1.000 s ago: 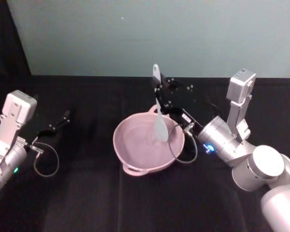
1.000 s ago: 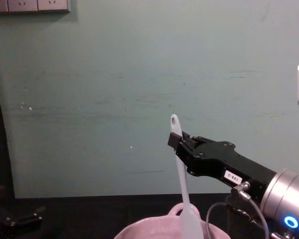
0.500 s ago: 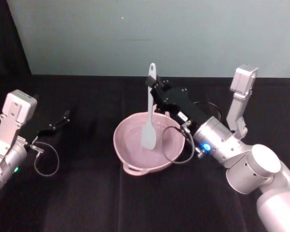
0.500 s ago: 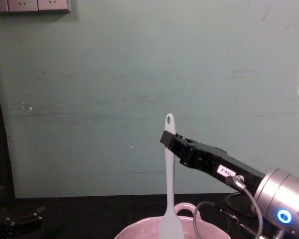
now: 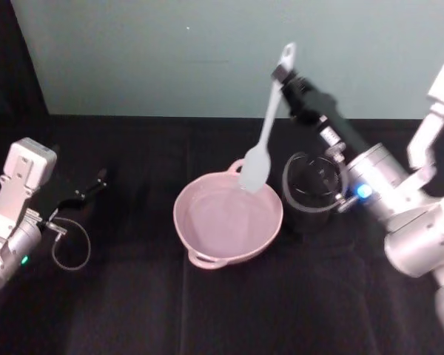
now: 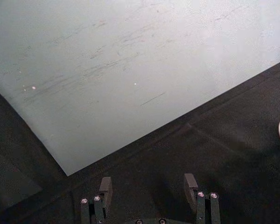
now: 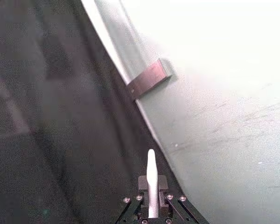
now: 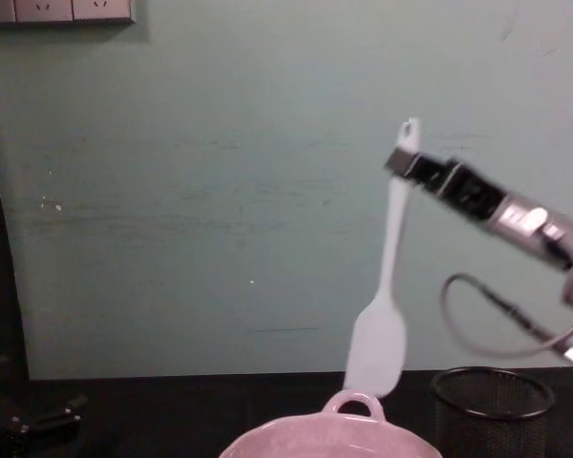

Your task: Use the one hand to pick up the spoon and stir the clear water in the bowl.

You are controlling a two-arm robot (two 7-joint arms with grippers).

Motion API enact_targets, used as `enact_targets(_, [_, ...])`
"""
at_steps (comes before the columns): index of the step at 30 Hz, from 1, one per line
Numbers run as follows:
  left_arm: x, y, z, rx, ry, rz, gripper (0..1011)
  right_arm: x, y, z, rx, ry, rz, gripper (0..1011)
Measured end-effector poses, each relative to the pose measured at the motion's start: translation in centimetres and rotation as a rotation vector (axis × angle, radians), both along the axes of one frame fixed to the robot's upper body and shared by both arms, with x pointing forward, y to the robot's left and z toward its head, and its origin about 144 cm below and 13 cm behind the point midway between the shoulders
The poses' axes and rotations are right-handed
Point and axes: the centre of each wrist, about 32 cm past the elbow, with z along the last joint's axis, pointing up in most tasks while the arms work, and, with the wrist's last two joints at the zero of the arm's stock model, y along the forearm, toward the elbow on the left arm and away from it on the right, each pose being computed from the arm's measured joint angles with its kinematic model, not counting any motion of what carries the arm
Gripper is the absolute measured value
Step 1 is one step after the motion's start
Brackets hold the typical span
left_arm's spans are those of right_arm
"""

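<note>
My right gripper [image 5: 280, 76] is shut on the upper handle of the white spoon [image 5: 255, 168], holding it raised and tilted. In the chest view the spoon's [image 8: 378, 343] blade hangs in the air just above the loop handle at the far rim of the pale pink bowl [image 8: 296, 431]. The bowl [image 5: 176, 216] sits at the table's middle with clear water in it. The right wrist view has the spoon handle [image 7: 151, 163] sticking out between the right gripper's [image 7: 152, 184] fingers. My left gripper [image 5: 96, 181] rests open at the far left, well away from the bowl.
A black wire-mesh cup [image 5: 311, 188] stands just right of the bowl, under my right forearm. The table is covered in black cloth, with a pale green wall close behind. A cable loop [image 5: 70, 248] hangs by the left wrist.
My right arm has lifted the spoon up and to the right. The blade has left the bowl's inside and now hangs above its far rim. The mesh cup has come into sight.
</note>
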Motion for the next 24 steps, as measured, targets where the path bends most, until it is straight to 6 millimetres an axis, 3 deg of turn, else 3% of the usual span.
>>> enact_targets(4, [0.0,0.0,0.0,0.000,0.000,0.000,1011,-0.1,-2.3,1.7,0.046,0.020,-0.041,125])
enact_targets(12, [0.0,0.0,0.0,0.000,0.000,0.000,1011,-0.1,-5.4,2.5,0.084,0.046,-0.122,125])
enact_targets(24, [0.0,0.0,0.0,0.000,0.000,0.000,1011,1.4,-6.7,0.4,0.058,0.081,-0.192,125])
